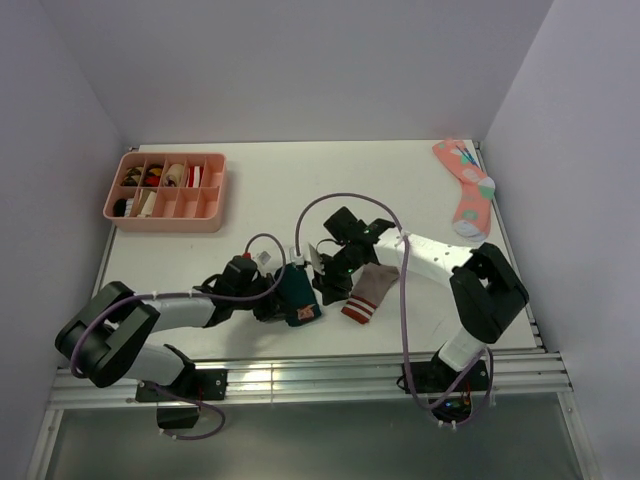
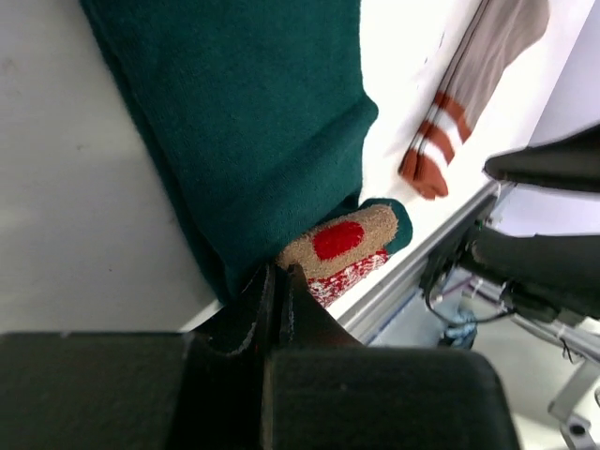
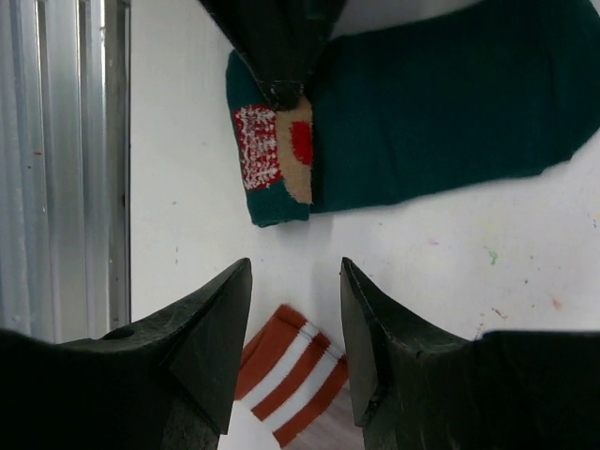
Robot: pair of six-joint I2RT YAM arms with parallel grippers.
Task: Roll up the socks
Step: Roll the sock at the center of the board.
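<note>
White tabletop (image 1: 300,180). Dark green sock (image 1: 297,295): likely soft, limp, light; grasp at the cuff. Left gripper (image 2: 278,281) closed there; right gripper (image 3: 295,277) half-open, empty.

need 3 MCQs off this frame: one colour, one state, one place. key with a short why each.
1. What colours stripe the cuff of the taupe sock?
A. Blue and yellow
B. Black and green
C. Red and white

2. How does the right gripper stand?
A. Open, nothing between its fingers
B. Shut on the taupe sock
C. Shut, fingertips touching

3. Where does the coral-pink sock lie?
A. On top of the taupe sock
B. At the far right corner of the table
C. Between the right gripper's fingers

Key: 1 C, the right wrist view shows the bands. 2 A, bare table shows in the gap between its fingers. 3 B, the top view shows it alone by the right wall.
</note>
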